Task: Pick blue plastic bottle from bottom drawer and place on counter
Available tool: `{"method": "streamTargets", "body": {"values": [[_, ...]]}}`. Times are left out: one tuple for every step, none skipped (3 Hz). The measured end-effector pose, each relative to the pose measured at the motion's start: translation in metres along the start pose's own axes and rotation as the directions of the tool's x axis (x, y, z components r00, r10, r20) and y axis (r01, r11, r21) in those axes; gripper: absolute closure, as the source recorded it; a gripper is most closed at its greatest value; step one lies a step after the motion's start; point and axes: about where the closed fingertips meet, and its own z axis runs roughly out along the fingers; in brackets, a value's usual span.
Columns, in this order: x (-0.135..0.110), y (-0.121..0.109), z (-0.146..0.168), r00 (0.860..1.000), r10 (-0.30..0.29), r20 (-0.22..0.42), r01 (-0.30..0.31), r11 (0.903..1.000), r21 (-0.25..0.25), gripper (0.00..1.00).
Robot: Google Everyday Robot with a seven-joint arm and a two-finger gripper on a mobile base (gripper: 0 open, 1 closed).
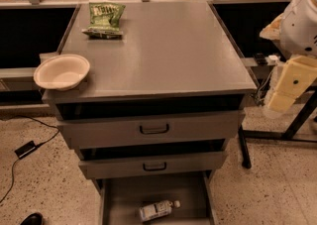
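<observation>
- Grey metal bottom drawer (121, 192) stands open at the near edge, and the blue plastic bottle (158, 210) lies on its side inside, untouched.
- The tool (279, 100) hangs at the right, well apart from the drawer; it is spread wide open.
- Nothing is done yet: the reach, grasp, lift and placing on the tabletop (168, 50) all remain.

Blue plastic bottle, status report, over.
Gripper hangs right of counter, well above bottom drawer. Blue plastic bottle lies on its side there, uncovered. Bowl, snack bag on counter, left side.
</observation>
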Motion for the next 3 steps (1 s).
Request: {"method": "streamTargets", "body": {"values": [[0.000,0.000,0.000,1.000,0.000,0.002,0.000,1.0000,0.005,0.00],[0.004,0.009,0.019,1.000,-0.013,0.014,0.013,0.9999,-0.005,0.00],[0.013,0.038,0.077,0.995,-0.083,0.051,0.085,0.9961,-0.026,0.00]]}}
